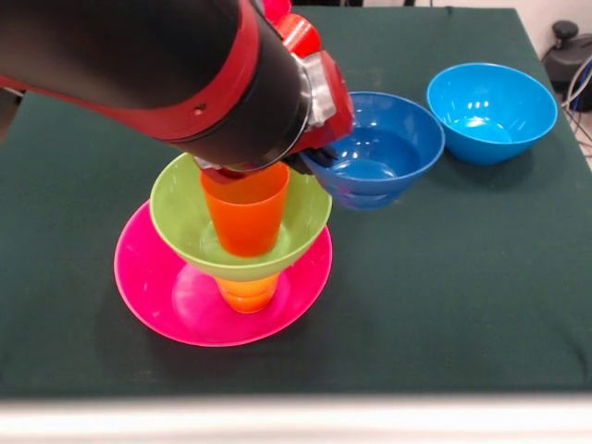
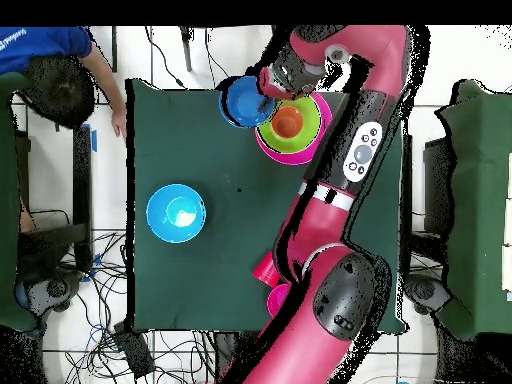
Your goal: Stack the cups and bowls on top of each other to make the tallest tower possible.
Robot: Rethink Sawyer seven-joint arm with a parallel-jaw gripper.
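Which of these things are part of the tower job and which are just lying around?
For the job: pink bowl, yellow cup, green bowl, orange cup, dark blue bowl, light blue bowl.
Lying about: cables on the floor.

The light is bright and even, and it comes from above. Shiny white spots sit on the light blue bowl [image 1: 492, 111], the dark blue bowl [image 1: 381, 148] and the pink bowl [image 1: 222, 277]. Soft dark shadows lie on the green counter [image 1: 462, 277] under the bowls, at their lower edges. The big arm [image 1: 157, 74] at the upper left of the front view looks a bit fuzzy. The bowls look clear.
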